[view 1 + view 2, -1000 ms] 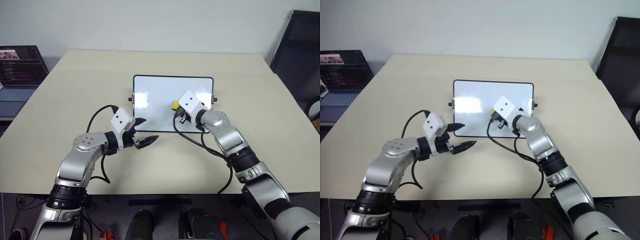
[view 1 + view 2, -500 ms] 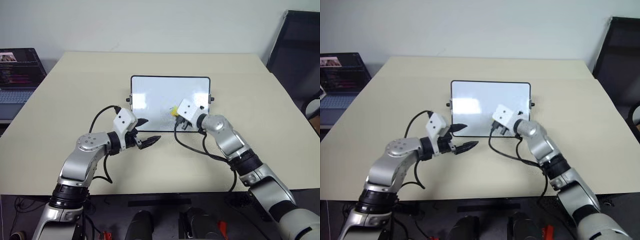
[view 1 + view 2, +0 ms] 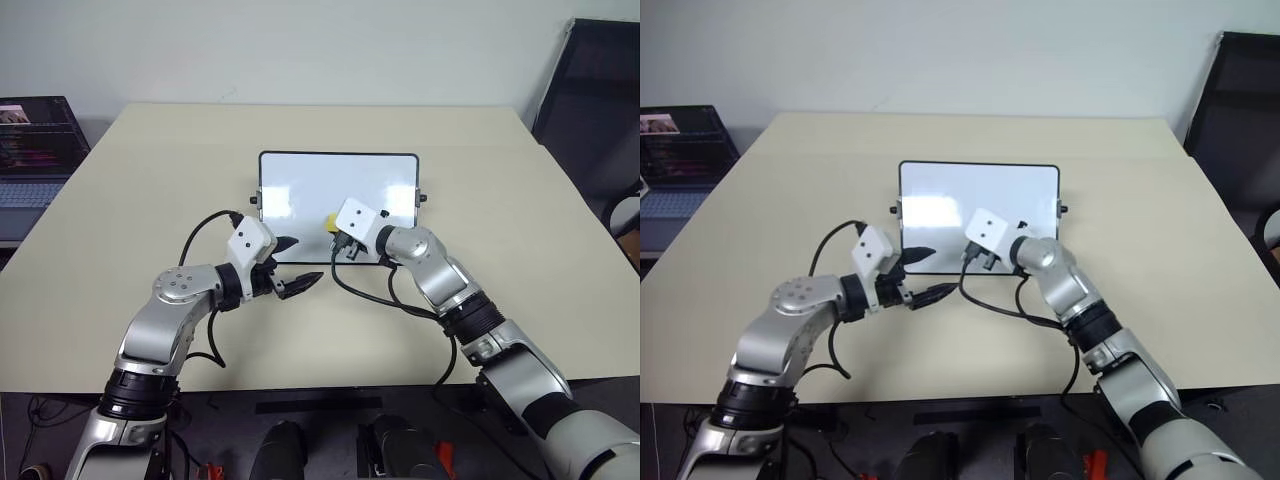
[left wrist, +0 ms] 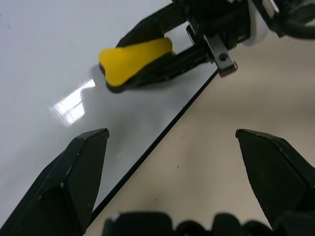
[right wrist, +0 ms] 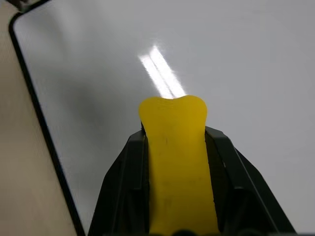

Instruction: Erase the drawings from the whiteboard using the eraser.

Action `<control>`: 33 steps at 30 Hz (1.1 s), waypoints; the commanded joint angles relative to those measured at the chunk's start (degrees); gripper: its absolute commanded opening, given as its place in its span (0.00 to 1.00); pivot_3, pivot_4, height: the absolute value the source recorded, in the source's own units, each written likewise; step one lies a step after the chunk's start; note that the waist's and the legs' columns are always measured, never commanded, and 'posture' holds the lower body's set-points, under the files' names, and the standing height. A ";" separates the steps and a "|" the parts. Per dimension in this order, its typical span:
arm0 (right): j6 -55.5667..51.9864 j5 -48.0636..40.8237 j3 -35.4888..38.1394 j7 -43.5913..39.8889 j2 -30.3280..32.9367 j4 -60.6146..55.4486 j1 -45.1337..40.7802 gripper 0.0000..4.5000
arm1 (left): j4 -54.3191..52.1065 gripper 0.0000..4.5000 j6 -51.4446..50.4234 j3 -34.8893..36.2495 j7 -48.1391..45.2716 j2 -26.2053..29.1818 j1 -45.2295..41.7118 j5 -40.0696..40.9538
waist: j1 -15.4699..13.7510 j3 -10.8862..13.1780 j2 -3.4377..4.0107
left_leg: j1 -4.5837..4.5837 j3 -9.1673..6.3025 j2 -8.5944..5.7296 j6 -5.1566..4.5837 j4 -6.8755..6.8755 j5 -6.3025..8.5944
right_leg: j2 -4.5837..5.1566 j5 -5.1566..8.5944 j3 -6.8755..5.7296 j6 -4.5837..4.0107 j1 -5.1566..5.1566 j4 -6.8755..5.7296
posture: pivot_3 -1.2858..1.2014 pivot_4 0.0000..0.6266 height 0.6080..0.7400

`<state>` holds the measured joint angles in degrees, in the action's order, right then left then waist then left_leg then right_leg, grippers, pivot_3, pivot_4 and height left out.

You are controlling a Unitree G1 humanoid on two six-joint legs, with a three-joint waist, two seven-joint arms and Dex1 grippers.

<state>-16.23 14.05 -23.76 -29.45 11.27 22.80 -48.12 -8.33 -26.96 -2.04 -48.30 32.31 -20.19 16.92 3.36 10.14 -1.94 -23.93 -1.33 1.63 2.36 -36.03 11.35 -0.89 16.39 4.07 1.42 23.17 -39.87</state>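
The whiteboard (image 3: 300,185) lies flat in the middle of the beige table. My right gripper (image 5: 173,135) is shut on the yellow eraser (image 3: 330,220), whose tip rests on or just over the board's near middle. In the left wrist view the eraser (image 4: 135,59) shows against the glossy surface close to the board's front edge. My left gripper (image 3: 297,262) stands open at the board's near left corner, one finger over the board and one over the table, holding nothing. The drawings are out of view; the board's showing surface looks plain white, and my right hand hides part of it.
A laptop (image 3: 35,150) sits beyond the table's left edge and a dark chair (image 3: 595,90) stands at the right. Black knobs (image 3: 421,196) stick out from the board's short sides. The bare table (image 3: 150,200) spreads around the board.
My right gripper has slid left across the board with the eraser, from the right part toward the middle. The left gripper has stayed put.
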 commanded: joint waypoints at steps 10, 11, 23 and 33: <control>-1.22 1.55 2.63 0.21 4.06 0.06 -0.75 0.25 | -1.04 1.00 1.24 -0.06 -0.12 -0.60 0.07 0.52 | -0.22 0.00 0.00 | 0.00 0.00 0.00 0.00 0.00 0.00 | 0.00 0.00 -0.02 0.00 0.00 0.00 | 0.52 0.24 1.00; -1.56 1.58 2.74 -0.27 5.28 -1.12 0.33 0.25 | -1.01 1.00 1.17 -0.13 -0.10 -0.67 -0.02 0.48 | -0.48 0.00 0.00 | -0.01 -0.01 -0.02 0.00 0.00 0.00 | 0.01 0.00 -0.03 0.00 0.00 0.00 | 0.52 0.24 1.00; -3.81 1.18 2.09 -1.51 7.81 -10.30 8.77 0.25 | -1.28 1.00 0.63 -0.60 -1.38 -0.02 0.64 0.68 | -1.30 -0.03 -0.05 | 0.06 0.01 0.00 0.00 -0.03 -0.01 | -0.01 0.03 -0.02 0.04 -0.07 0.02 | 0.52 0.24 1.00; -2.03 2.90 -1.94 -2.62 2.48 -7.56 6.37 0.25 | -1.93 1.00 0.40 -0.65 -2.15 0.74 1.33 0.64 | -0.10 -0.03 -0.05 | 0.05 0.01 0.03 0.00 -0.01 -0.01 | -0.01 0.03 -0.02 0.04 -0.04 0.03 | 0.52 0.24 1.00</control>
<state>-18.33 16.20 -26.14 -32.71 13.77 14.49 -40.30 -8.29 -26.97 -3.09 -50.29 32.43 -18.88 16.91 3.26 10.10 -1.99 -23.88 -1.32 1.66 2.36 -36.05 11.34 -0.90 16.42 4.07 1.46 23.13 -39.85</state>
